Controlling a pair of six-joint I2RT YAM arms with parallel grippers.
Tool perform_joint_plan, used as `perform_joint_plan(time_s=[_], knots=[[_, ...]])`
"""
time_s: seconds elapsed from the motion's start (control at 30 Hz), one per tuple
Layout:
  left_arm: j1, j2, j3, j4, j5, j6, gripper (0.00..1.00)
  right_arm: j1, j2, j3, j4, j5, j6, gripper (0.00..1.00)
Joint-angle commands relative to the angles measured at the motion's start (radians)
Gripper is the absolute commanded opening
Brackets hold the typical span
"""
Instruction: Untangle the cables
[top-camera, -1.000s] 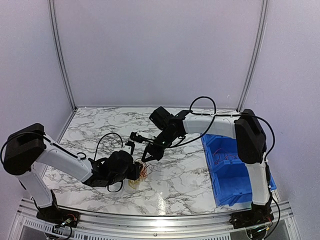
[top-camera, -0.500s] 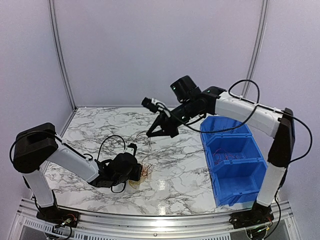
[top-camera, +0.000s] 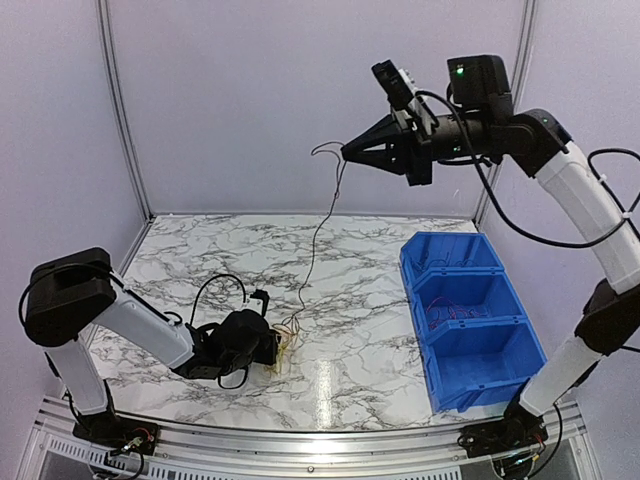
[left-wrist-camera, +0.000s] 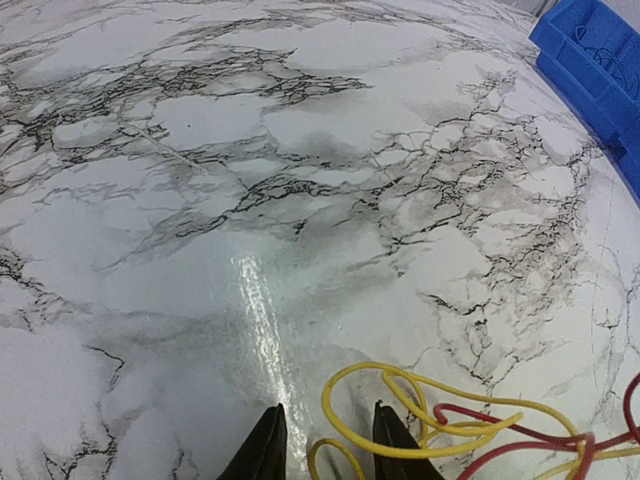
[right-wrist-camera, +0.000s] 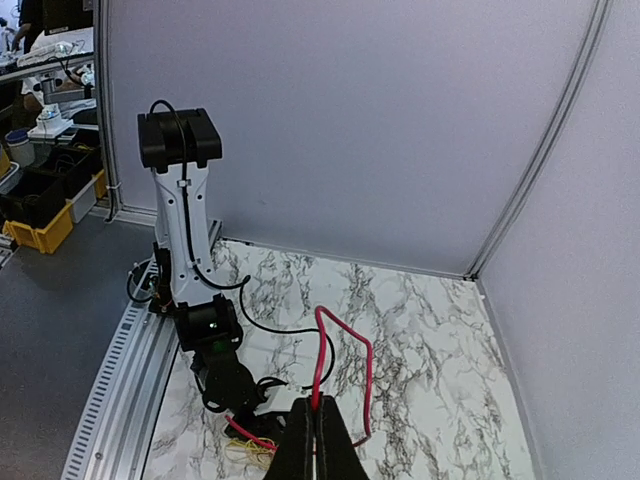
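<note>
Bright, even, diffuse light filled all three views, apparently from overhead. In the top external view a white streak of glare sat on the glossy marble surface (top-camera: 322, 375) at lower centre, with soft shadows under the arms. The left wrist view showed that glare as a pale band at centre. Its edges bowed with wide-angle distortion, yet the cables (left-wrist-camera: 460, 424) at lower right looked crisp. The left fingers (left-wrist-camera: 262, 452) and right fingers (right-wrist-camera: 298, 450) read as dark silhouettes at each bottom edge.

A white marble-patterned table (top-camera: 200, 260) carries a blue three-compartment bin (top-camera: 478, 388) along its right side, pale walls with aluminium posts (top-camera: 120, 110) enclose it, and a yellow crate (right-wrist-camera: 40, 228) sits on the grey floor beyond.
</note>
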Motion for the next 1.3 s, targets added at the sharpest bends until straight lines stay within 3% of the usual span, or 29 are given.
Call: perform_joint_plan(time_s=[0.0, 0.33, 0.53, 0.7, 0.93, 1.07, 1.27], knots=[[0.006, -0.019, -0.065, -0.044, -0.003, -0.017, 0.31, -0.046, -0.056, 0.057, -0.028, 0.007, -0.026, 0.00], [0.006, -0.113, -0.157, -0.071, -0.056, -0.025, 0.31, -0.121, -0.148, 0.016, -0.022, 0.012, -0.023, 0.00], [0.010, -0.179, -0.223, -0.133, -0.091, -0.047, 0.31, -0.277, -0.198, 0.105, 0.011, -0.068, 0.026, 0.00], [0.013, -0.204, -0.264, -0.160, -0.127, -0.089, 0.29, -0.321, -0.234, 0.087, 0.056, -0.056, 0.052, 0.00], [0.013, -0.223, -0.270, -0.175, -0.139, -0.099, 0.25, -0.323, -0.251, -0.105, 0.141, -0.029, 0.078, 0.00], [0.014, -0.279, -0.286, -0.222, -0.179, -0.095, 0.18, -0.328, -0.276, -0.170, 0.179, 0.066, 0.070, 0.00], [0.014, -0.378, -0.307, -0.235, -0.176, -0.075, 0.17, -0.314, -0.278, -0.493, 0.258, 0.026, 0.034, 0.00]])
